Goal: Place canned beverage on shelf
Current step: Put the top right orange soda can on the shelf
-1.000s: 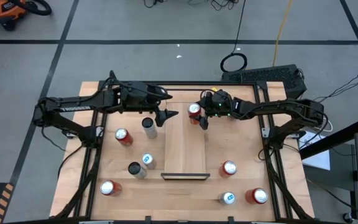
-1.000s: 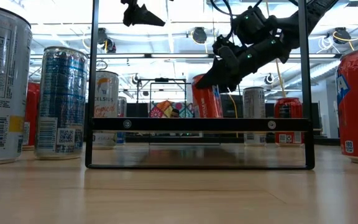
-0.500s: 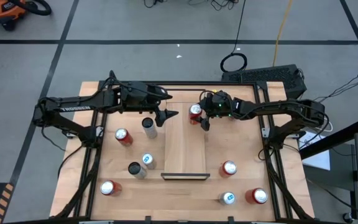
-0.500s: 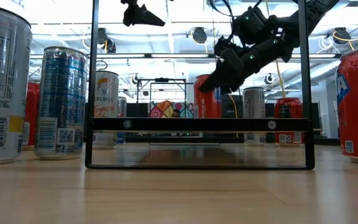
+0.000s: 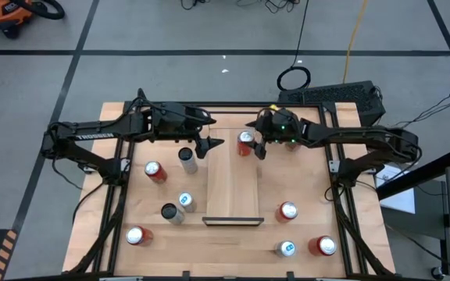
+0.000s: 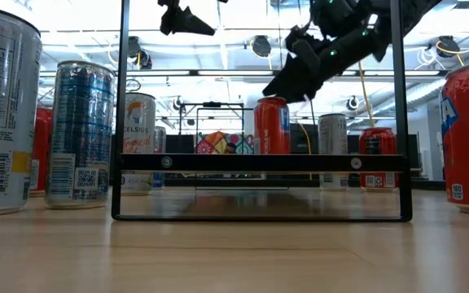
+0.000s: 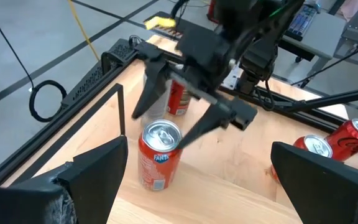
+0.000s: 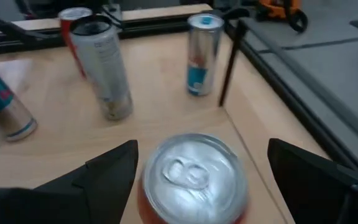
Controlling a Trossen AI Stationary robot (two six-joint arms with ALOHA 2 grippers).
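On my left, the left gripper (image 5: 217, 144) hung over the table beside the shelf (image 5: 232, 187), fingers spread wide and holding nothing. The orange can (image 5: 244, 141) stood upright at the shelf's far end. To its right, my right gripper (image 5: 255, 143) sat raised above that can, jaws apart on either side of the top, gripping nothing.

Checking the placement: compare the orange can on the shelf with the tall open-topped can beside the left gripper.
The orange can stands on the shelf, at its far end; the tall can stands on the tabletop. The orange can is shorter with a sealed silver lid; the tall can is slim, pale, its top dark and open. The open right gripper is above the orange can; the open left gripper is beside the tall one. Both are upright.
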